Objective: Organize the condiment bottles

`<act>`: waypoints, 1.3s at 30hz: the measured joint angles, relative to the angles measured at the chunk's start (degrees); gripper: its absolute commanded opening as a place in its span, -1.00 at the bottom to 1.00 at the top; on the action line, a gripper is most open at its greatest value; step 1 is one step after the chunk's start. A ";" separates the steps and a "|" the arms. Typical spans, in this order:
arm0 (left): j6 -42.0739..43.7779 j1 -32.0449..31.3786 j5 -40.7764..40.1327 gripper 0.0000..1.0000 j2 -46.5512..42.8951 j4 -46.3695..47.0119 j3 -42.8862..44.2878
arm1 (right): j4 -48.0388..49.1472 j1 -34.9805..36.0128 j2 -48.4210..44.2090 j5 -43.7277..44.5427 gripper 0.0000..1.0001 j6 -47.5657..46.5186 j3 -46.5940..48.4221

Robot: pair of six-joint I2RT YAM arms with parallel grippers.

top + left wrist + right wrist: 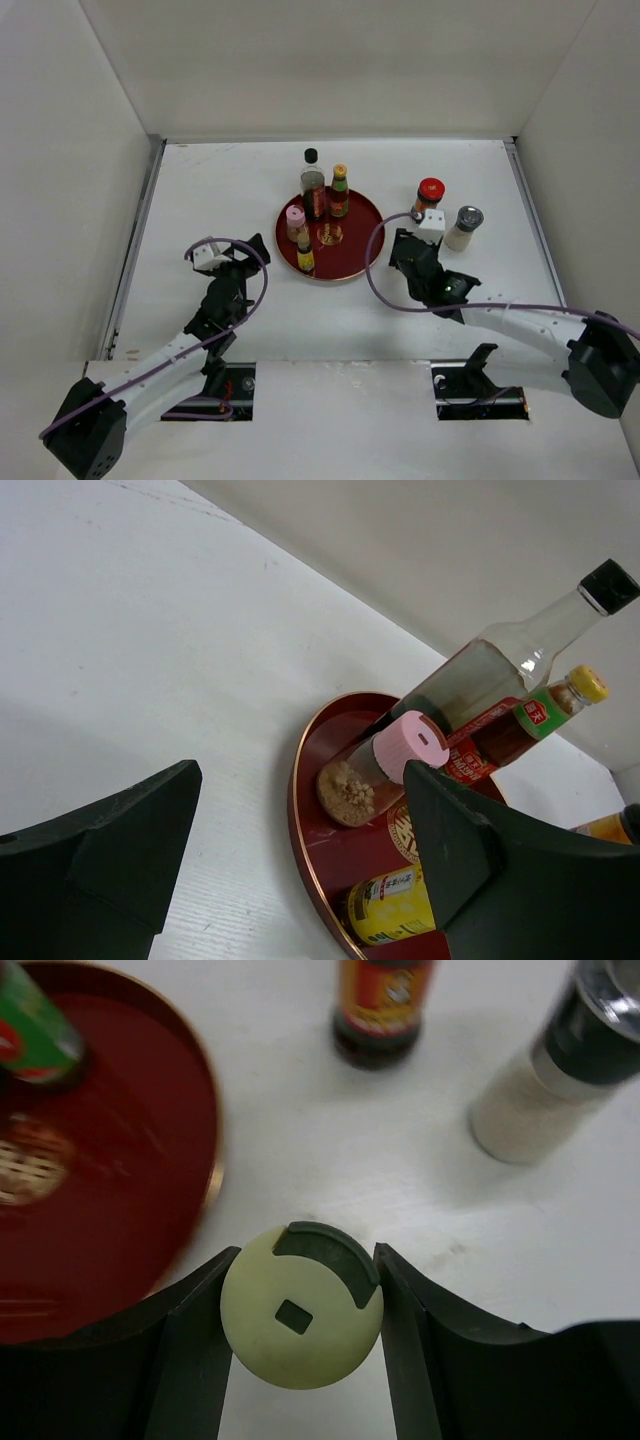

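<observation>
Right gripper (305, 1252) clamps a small jar's round cream cap (300, 1310), beside the round red tray (150, 1210). Left gripper (300, 775) gapes wide, empty. Tray holds pink-capped jar (375, 770) of tan granules, yellow-labelled bottle (395, 905), yellow-capped sauce bottle (520, 725), tall black-capped glass bottle (500, 660). Beyond, on white table (220, 180): red-capped jar (429, 195), silver-capped shaker (463, 228).

Seven condiment bottles (313, 185) in all — and just one round red tray (362, 228).
</observation>
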 measured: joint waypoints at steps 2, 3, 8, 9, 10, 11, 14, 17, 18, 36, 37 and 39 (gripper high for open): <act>-0.02 0.00 0.04 0.64 0.68 0.04 0.00 | 4.42 0.31 2.10 -2.43 -0.05 -1.40 2.95; -0.02 0.04 0.09 0.64 1.18 0.07 0.00 | 6.54 0.31 4.02 -3.72 -0.05 -1.79 4.70; -0.04 0.09 0.11 0.64 1.75 0.07 0.00 | 16.15 0.37 19.74 -9.66 -0.03 -3.67 15.98; -0.04 0.11 0.11 0.64 1.73 0.04 0.00 | 17.40 0.50 22.99 -10.58 -0.02 -4.13 18.08; -0.04 0.11 0.11 0.64 1.62 0.02 0.00 | 18.47 0.63 26.05 -11.54 0.01 -4.55 19.96; -0.04 0.11 0.13 0.64 1.44 0.02 0.00 | 19.28 0.81 28.68 -12.33 0.03 -4.90 21.49; -0.07 0.13 0.11 0.64 0.94 0.07 0.00 | 20.81 1.29 35.10 -14.05 0.13 -5.62 24.87; -0.07 0.44 0.13 0.64 0.92 0.02 0.00 | 21.24 1.33 38.88 -14.95 0.46 -5.90 26.45; -0.07 0.44 0.13 0.64 0.92 0.04 0.00 | 21.22 1.36 39.34 -15.06 0.59 -5.86 26.51; -0.07 0.42 0.15 0.64 1.81 0.07 0.00 | 17.66 -19.15 16.92 -13.64 1.00 -6.47 18.53; -0.07 0.44 0.15 0.64 1.88 0.07 0.00 | 16.48 -21.38 18.12 -13.42 1.00 -6.88 19.28; -0.07 0.44 0.15 0.64 1.92 0.02 0.00 | 14.32 -24.52 20.48 -13.25 1.00 -7.58 21.05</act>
